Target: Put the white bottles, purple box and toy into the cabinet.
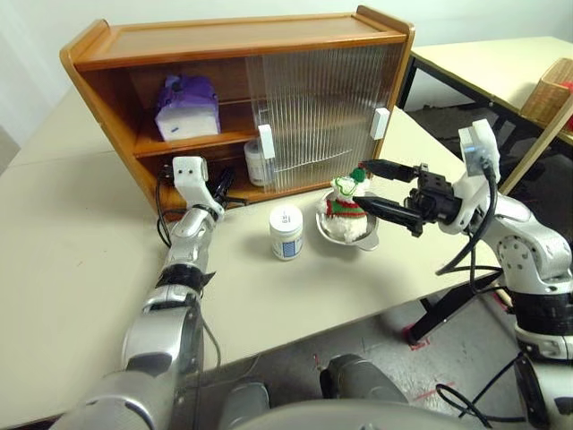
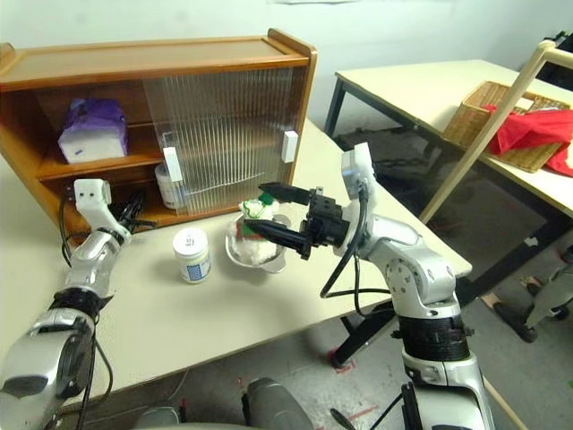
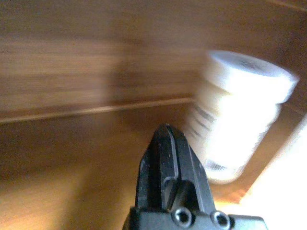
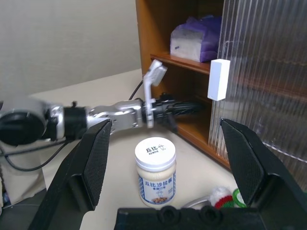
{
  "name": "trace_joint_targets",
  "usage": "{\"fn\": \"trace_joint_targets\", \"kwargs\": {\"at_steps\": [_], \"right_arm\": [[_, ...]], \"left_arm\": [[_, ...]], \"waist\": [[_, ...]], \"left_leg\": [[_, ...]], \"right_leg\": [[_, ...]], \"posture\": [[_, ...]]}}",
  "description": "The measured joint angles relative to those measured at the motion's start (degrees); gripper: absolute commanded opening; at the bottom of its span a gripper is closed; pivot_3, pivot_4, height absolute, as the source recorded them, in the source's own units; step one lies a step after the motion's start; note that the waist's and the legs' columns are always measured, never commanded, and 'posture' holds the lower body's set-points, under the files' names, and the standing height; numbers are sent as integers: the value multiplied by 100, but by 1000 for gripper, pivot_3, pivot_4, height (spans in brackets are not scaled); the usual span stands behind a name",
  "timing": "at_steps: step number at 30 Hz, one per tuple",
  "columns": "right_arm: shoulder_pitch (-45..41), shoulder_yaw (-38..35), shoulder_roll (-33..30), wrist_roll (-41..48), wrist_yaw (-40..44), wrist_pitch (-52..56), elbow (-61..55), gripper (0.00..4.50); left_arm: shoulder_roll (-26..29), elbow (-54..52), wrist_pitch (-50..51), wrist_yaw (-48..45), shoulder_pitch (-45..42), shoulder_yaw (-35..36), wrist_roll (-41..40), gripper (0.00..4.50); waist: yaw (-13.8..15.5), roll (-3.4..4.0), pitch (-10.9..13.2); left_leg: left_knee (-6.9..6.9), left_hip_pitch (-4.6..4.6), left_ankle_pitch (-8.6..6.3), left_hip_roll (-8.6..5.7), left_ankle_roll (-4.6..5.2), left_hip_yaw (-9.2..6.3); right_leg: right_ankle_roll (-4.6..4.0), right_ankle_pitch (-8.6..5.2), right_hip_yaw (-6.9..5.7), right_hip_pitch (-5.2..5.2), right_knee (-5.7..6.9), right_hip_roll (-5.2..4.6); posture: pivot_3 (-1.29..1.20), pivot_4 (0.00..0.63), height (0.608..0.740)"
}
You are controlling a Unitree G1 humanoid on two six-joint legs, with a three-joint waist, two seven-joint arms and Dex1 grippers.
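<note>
The brown cabinet (image 1: 233, 40) stands on the table with its left half uncovered. The purple box (image 1: 186, 107) lies on its middle shelf. One white bottle (image 1: 255, 161) stands in the lower compartment, partly behind the ribbed door's handle. My left gripper (image 1: 222, 186) is shut and empty at that compartment's mouth, a little short of this bottle (image 3: 240, 115). A second white bottle (image 1: 286, 231) stands on the table in front of the cabinet. The toy (image 1: 345, 208) sits in a steel bowl. My right gripper (image 1: 364, 184) is open, level, beside the toy's top, holding nothing.
The steel bowl (image 1: 367, 237) rests just in front of the cabinet's right half. Black cables (image 1: 166, 215) trail by the cabinet's left corner. To the right, a second table carries a wicker basket (image 2: 501, 121) with red cloth, and a pale pole (image 2: 483, 134) leans in between.
</note>
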Motion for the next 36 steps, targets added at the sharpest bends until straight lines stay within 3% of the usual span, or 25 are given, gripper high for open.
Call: {"fn": "trace_joint_targets", "kwargs": {"at_steps": [2, 4, 10, 15, 21, 36], "right_arm": [[-14, 7, 10, -1, 11, 0, 42, 4500], [-31, 17, 32, -2, 22, 0, 75, 4500], [-62, 42, 74, -3, 62, 0, 106, 4500], [-80, 55, 95, -5, 88, 0, 122, 4500], [-82, 58, 102, -7, 90, 0, 125, 4500], [-81, 52, 30, -4, 88, 19, 119, 4500]], "left_arm": [[92, -676, 319, -413, 420, -71, -175, 15], [220, -1299, 664, -765, 773, -114, -383, 595], [709, -2610, 1372, -1693, 1483, -150, -943, 2731], [1174, -2794, 1403, -2862, 1814, -453, -1033, 4486], [1329, -2791, 1197, -3935, 2089, -980, -957, 4486], [653, -2582, 1141, -3765, 1682, -1335, -813, 4486]], "waist": [[47, 0, 0], [108, 0, 0], [301, 3, -2], [402, 6, -3], [420, 12, -4], [416, 13, -5]], "left_leg": [[-3, -1, -2, 0, -3, 0], [-4, 1, -2, 0, -3, -1], [-5, 8, -6, 2, -10, -2], [-7, 7, -12, 5, -20, -9], [-10, -3, -18, 9, -30, -15], [-10, -5, -16, 9, -25, -7]], "right_leg": [[-2, -1, -1, -3, 1, 0], [-4, -1, -1, -4, 1, 0], [-32, 9, -1, -9, 3, -1], [-56, 15, 0, -26, 9, -3], [-73, 16, 2, -47, 10, -5], [-70, 15, 3, -42, 10, -4]], "posture": [[-128, 0, 740], [-128, 0, 740], [-113, 0, 740], [-113, 0, 740], [-125, 0, 740], [-138, 0, 740]]}}
